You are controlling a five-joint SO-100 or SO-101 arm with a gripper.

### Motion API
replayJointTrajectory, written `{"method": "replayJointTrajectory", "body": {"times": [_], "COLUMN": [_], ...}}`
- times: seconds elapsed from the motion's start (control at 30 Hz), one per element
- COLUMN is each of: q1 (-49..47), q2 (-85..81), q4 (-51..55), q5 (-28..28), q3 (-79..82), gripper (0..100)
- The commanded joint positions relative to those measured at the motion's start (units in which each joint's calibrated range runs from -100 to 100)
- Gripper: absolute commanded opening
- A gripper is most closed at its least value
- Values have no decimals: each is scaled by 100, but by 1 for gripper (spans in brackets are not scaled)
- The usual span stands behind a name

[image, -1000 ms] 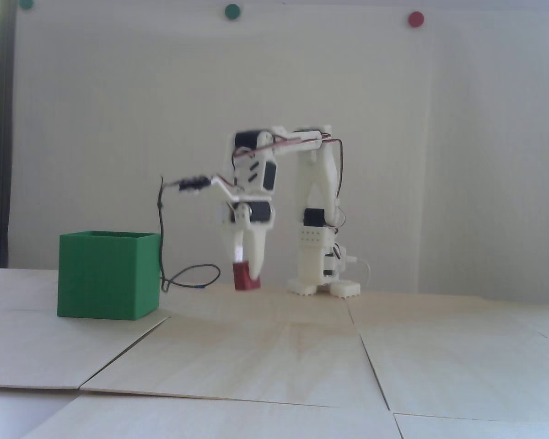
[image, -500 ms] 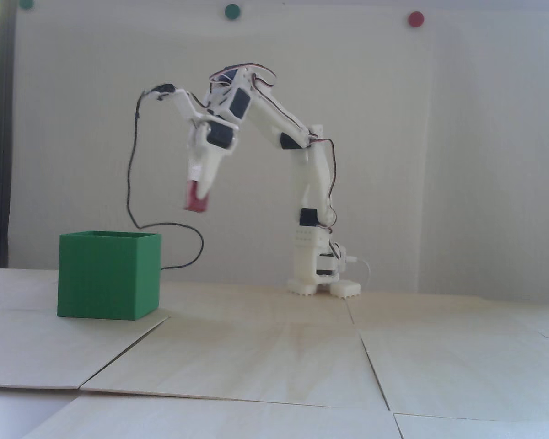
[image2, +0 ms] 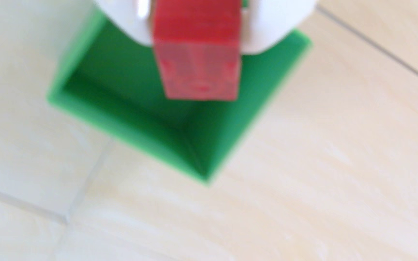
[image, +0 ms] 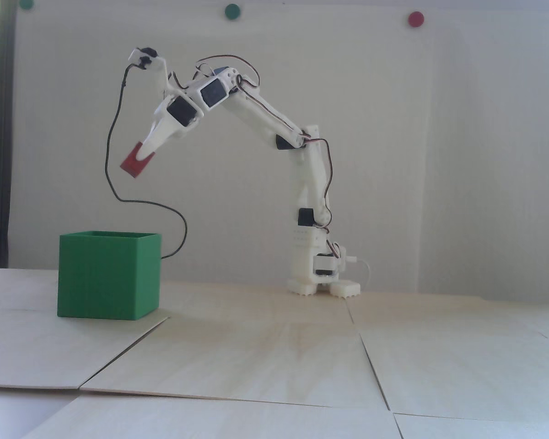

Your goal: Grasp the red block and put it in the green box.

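1. Table: pale wood panels with dark seams between them. In the fixed view it fills the lower half; a plain white wall stands behind it.
2. Arm: white printed links with black servos. Its base stands on the table at mid-right of the fixed view, and the arm reaches up and over to the left.
3. Green box: sits on the table at the left of the fixed view, open top, well apart from the arm base. The wrist view looks down into it; the interior is bare as far as it shows.
4. Cable: thin and black, hanging from the wrist camera mount and looping down behind the box's right side.
5. Gripper: angled down-left, high above the box. Jaws pinching the red block from both sides; wrist view is blurred, but white fingers flank the block.
6. Red block: held in the air, tilted, well above the box rim, roughly over the box's right part in the fixed view. In the wrist view it overlaps the box opening.
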Motion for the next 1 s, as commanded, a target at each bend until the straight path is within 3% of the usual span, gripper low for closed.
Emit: {"method": "replayJointTrajectory", "body": {"times": [0.0,0.13,0.27,0.33,0.43,0.5,0.73,0.97], "q1": [52,-4,-4,-4,-28,-76,-366,-1194], "q2": [-106,-106,-106,-106,-185,-193,-454,-2451], "q4": [-372,-330,-330,-330,-330,-330,-304,-439], "q5": [22,27,27,27,27,27,27,126], "q3": [-482,-473,-473,-420,-83,112,831,4007], "gripper": [2,5,24,20,0,4,2,2]}}
